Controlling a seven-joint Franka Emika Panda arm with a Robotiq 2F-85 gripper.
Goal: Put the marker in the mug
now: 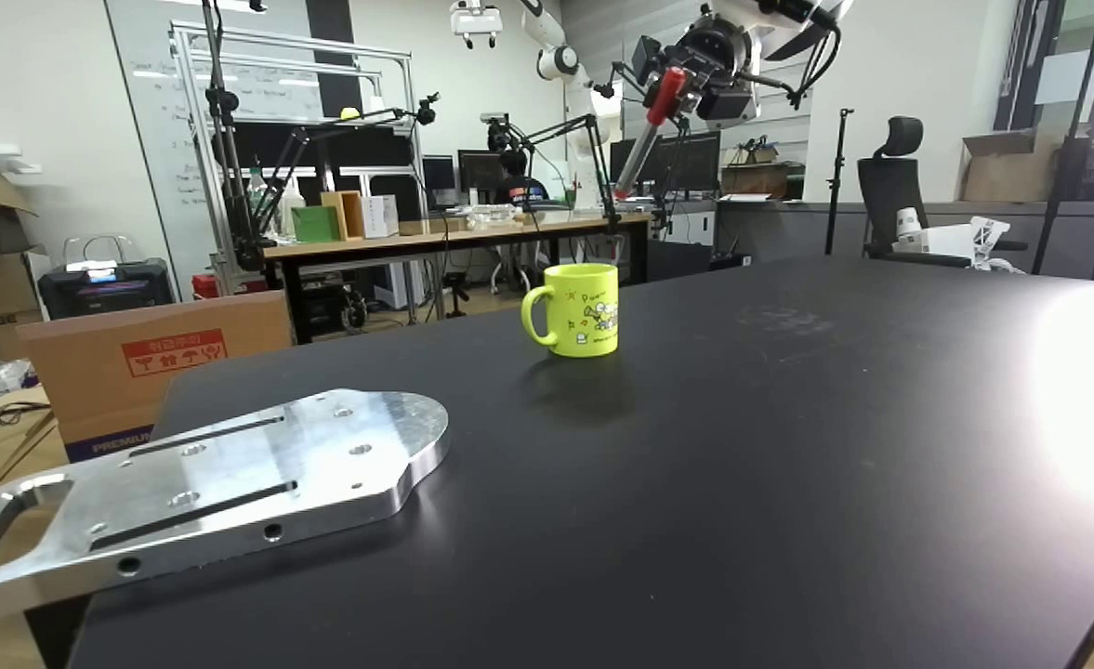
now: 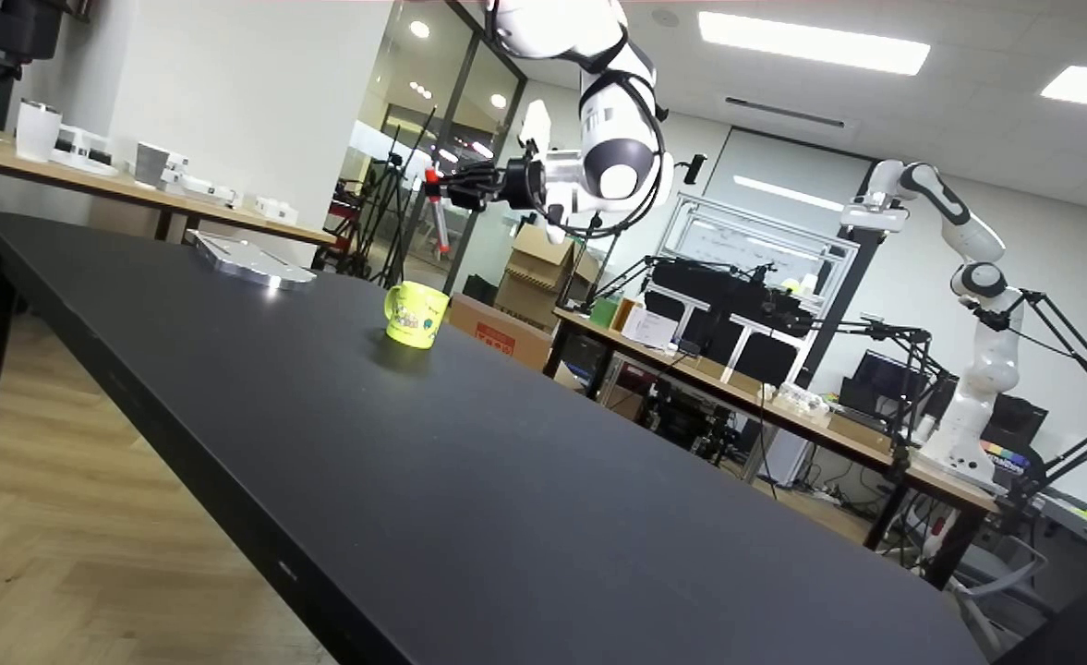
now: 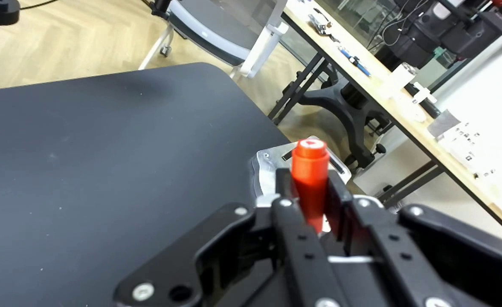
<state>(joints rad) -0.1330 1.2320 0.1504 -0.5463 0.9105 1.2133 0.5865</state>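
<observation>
Higher than the smooth black table, the arm is bent, gripper pointing sideways and closed snugly on the red upper end of the marker, its pale barrel slanting down. Mug upright on the table, apart from the marker: yellow-green, cylindrical, loop-handled, printed. Plate, same surface: bright metal, slotted, drilled, round-ended.
</observation>
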